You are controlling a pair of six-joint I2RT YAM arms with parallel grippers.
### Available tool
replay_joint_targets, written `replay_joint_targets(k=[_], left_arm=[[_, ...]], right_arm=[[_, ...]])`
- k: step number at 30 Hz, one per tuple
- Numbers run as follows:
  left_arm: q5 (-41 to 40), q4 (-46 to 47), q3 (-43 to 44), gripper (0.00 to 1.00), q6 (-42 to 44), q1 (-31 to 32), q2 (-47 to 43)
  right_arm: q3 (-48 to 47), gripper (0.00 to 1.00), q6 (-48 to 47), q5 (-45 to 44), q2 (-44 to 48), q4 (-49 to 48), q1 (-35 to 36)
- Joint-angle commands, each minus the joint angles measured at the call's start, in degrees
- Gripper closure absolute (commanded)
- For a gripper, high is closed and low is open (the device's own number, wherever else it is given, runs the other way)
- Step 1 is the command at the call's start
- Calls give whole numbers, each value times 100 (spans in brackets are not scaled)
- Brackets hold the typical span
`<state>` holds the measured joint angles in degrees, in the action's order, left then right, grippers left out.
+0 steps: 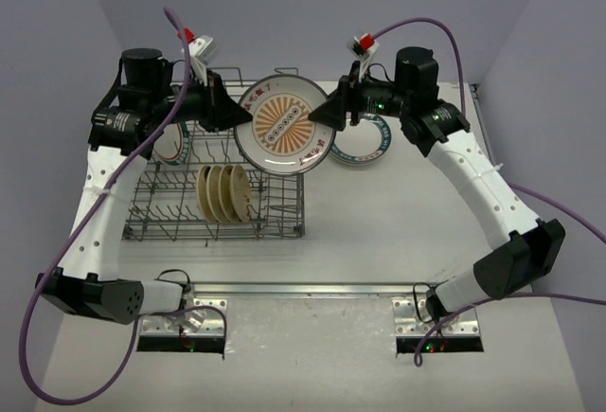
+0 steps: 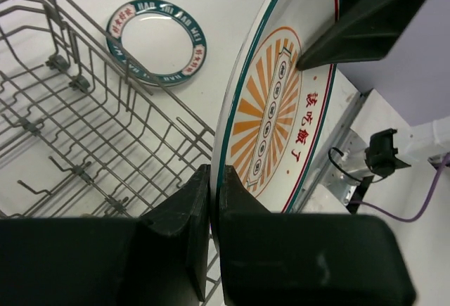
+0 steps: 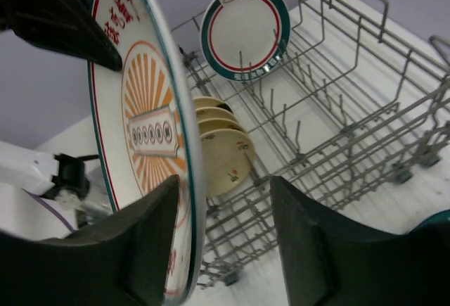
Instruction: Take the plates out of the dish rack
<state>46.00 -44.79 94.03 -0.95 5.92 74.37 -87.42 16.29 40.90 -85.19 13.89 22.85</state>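
The sunburst plate (image 1: 282,128) hangs upright in the air over the back right part of the dish rack (image 1: 180,206). My left gripper (image 1: 239,116) is shut on its left rim, as the left wrist view (image 2: 214,188) shows, with the plate (image 2: 278,102) rising from the jaws. My right gripper (image 1: 328,114) is open. Its jaws straddle the plate's right rim (image 3: 151,134), the rim close to one finger (image 3: 144,243) and well apart from the other. Four tan plates (image 1: 224,192) and a green-and-red rimmed plate (image 3: 245,29) stand in the rack.
A green-rimmed plate (image 1: 365,143) lies flat on the white table right of the rack; it also shows in the left wrist view (image 2: 157,39). The rack's wire wall and tines (image 2: 91,119) are just below the held plate. Metal base plates (image 1: 440,315) sit at the near edge.
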Motion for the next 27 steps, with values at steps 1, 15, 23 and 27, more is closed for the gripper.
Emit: replay_joint_targets(k=[1,15,23,27], left_arm=[[364,231,19,100,-52,111,-133],[-3760,364,123,0,-400,26,-150],[-4982,450,19,0,-573,-71,-18],[-5019,413,-19,0,-626,-150,65]], right_arm=[[-190,62,-275,-135,-132,-66,62],[-52,100,1289,33,-482,-2,-2056],[-217,100,1249,-339,-1831,331,-2869],[-499,100,1410,-248,-2567,420,-2891]])
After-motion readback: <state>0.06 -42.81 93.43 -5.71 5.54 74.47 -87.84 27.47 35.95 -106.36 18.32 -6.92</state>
